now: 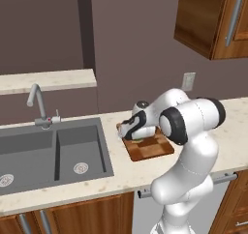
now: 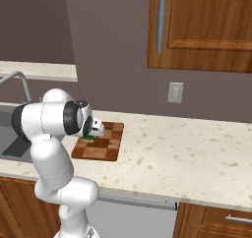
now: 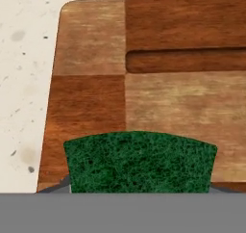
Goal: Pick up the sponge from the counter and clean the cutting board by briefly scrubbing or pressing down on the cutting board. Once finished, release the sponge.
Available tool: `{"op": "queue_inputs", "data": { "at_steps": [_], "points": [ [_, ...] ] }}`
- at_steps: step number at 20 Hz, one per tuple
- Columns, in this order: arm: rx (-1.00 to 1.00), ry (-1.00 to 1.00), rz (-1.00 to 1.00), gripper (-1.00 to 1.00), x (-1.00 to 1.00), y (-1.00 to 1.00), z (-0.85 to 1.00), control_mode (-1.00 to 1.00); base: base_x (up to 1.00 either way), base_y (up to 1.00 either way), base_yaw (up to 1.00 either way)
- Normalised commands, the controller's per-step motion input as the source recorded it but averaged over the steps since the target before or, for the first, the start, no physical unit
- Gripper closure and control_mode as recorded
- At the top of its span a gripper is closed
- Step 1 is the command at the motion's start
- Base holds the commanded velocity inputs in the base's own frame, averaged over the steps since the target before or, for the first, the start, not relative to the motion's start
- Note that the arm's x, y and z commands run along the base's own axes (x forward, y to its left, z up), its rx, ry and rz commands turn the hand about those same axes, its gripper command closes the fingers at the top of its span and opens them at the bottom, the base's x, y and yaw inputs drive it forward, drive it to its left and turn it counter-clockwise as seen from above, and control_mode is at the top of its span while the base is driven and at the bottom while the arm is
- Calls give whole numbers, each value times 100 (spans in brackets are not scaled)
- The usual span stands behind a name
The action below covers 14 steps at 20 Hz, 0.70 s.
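Note:
In the hand view the dark green sponge sits at the bottom, between my fingertips. It lies over the sink-side part of the checkered wooden cutting board. My gripper is shut on the sponge and points down at the board's sink-side end. A sliver of the green sponge shows under the hand in the right base view, on the cutting board. I cannot tell whether the sponge presses on the wood. The board lies on the speckled beige counter.
A grey double-basin sink with a faucet lies left of the board. A wall outlet and wooden upper cabinets are behind. The counter runs on to the right of the board.

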Motion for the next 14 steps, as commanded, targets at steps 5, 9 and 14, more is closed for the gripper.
{"op": "queue_inputs", "data": {
  "at_steps": [5, 9, 14],
  "points": [
    [1, 1, 0, 100, -4, -76, 7, -100, 0, 0, 0],
    [-3, 0, 0, 100, -33, -78, 0, -100, 0, 0, 0],
    [-4, 0, 0, 100, -37, -85, 0, -100, 0, 0, 0]
  ]
}}
